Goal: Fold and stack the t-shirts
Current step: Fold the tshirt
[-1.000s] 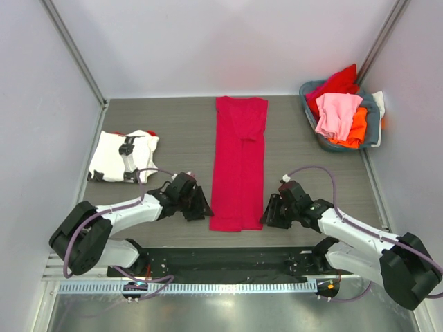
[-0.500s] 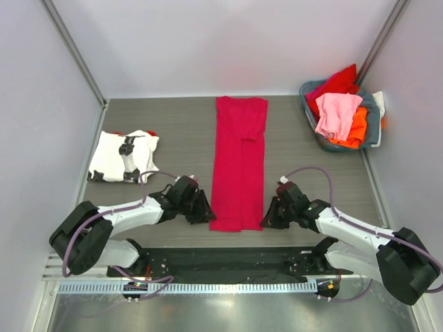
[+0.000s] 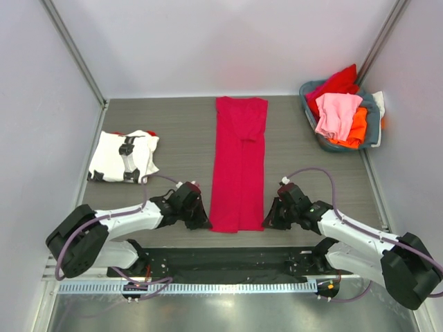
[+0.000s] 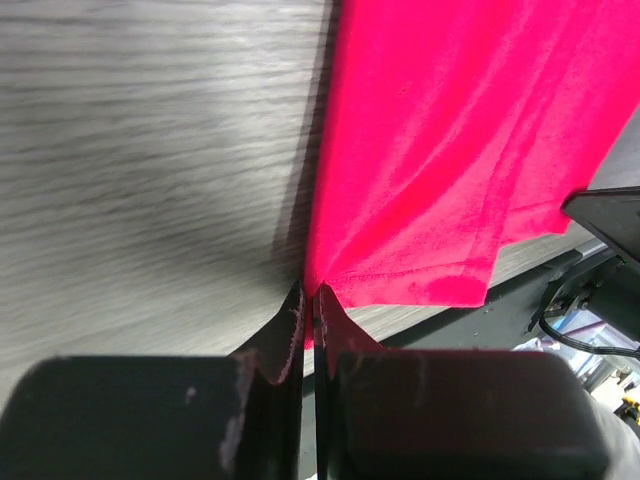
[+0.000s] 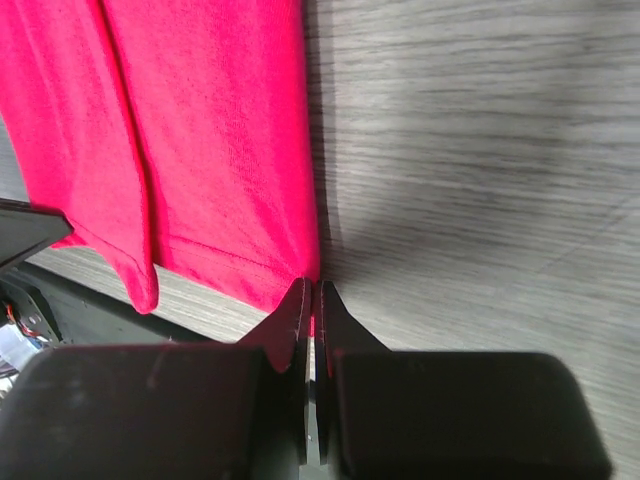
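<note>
A crimson-magenta t-shirt [image 3: 239,162] lies folded into a long strip down the middle of the table. My left gripper [image 3: 205,224] is shut on its near left corner [image 4: 318,288]. My right gripper [image 3: 266,223] is shut on its near right corner [image 5: 312,278]. Both corners are pinched between the jaws. A white t-shirt with black and red markings [image 3: 124,156] lies folded at the left. Red [image 3: 337,81], pink [image 3: 337,115] and orange [image 3: 354,129] t-shirts lie in the basket.
The grey-blue basket [image 3: 369,108] stands at the back right corner. White walls with metal posts close in the table on three sides. A black rail [image 3: 221,263] runs along the near edge between the arm bases.
Both grippers have moved in to the near corners of the crimson shirt and shut on them. The near hem has not yet pulled up.
</note>
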{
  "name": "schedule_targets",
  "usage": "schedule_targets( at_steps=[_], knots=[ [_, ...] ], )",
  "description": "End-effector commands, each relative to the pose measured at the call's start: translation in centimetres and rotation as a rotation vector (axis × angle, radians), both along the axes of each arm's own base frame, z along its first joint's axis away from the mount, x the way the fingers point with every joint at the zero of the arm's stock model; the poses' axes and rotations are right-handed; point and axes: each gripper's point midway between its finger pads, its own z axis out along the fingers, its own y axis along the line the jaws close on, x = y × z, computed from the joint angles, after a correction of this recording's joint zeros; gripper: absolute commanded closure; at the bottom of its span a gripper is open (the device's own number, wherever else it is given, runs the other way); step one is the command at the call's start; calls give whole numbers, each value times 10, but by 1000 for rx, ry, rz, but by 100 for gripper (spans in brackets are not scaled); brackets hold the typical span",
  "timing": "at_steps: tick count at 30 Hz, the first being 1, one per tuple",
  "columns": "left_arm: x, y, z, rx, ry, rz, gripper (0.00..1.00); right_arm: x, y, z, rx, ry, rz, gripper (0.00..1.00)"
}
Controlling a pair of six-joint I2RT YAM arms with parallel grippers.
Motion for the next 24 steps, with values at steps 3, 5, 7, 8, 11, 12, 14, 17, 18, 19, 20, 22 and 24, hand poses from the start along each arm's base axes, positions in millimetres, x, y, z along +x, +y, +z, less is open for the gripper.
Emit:
schedule_targets(
  at_steps=[3, 5, 7, 8, 11, 12, 14, 17, 18, 19, 20, 22, 24],
  knots=[
    [-3, 15, 1, 48, -18, 30, 100, -2, -9, 10, -34, -24, -13, 99],
    [-4, 13, 4, 32, -13, 26, 99, -3, -9, 13, -21, -30, -11, 99],
    [-5, 11, 5, 23, -2, 34, 95, -5, -8, 14, -15, -29, -9, 99],
    [-7, 10, 6, 16, -1, 35, 94, -5, -7, 15, -7, -28, -6, 99],
    [-8, 5, 11, -9, -4, 35, 94, -6, -6, 20, 10, -31, -5, 99],
    [-9, 3, 15, -26, -8, 32, 94, -5, -5, 24, 20, -47, -8, 99],
    [-9, 1, 20, -46, -12, 44, 95, -3, -4, 31, 28, -60, -11, 99],
    [-5, -3, 33, -87, -34, 59, 96, 3, -7, 43, 21, -98, -30, 99],
    [-2, -6, 40, -105, -48, 62, 97, 9, -11, 48, 10, -135, -53, 99],
    [0, -7, 44, -109, -55, 66, 97, 12, -13, 52, 4, -153, -66, 99],
    [2, -9, 48, -118, -63, 70, 97, 17, -14, 58, 2, -176, -77, 99],
    [12, -15, 60, -130, -90, 82, 97, 29, -18, 67, -20, -225, -112, 99],
    [23, -22, 72, -140, -105, 92, 98, 36, -19, 73, -34, -249, -128, 99]
  ],
)
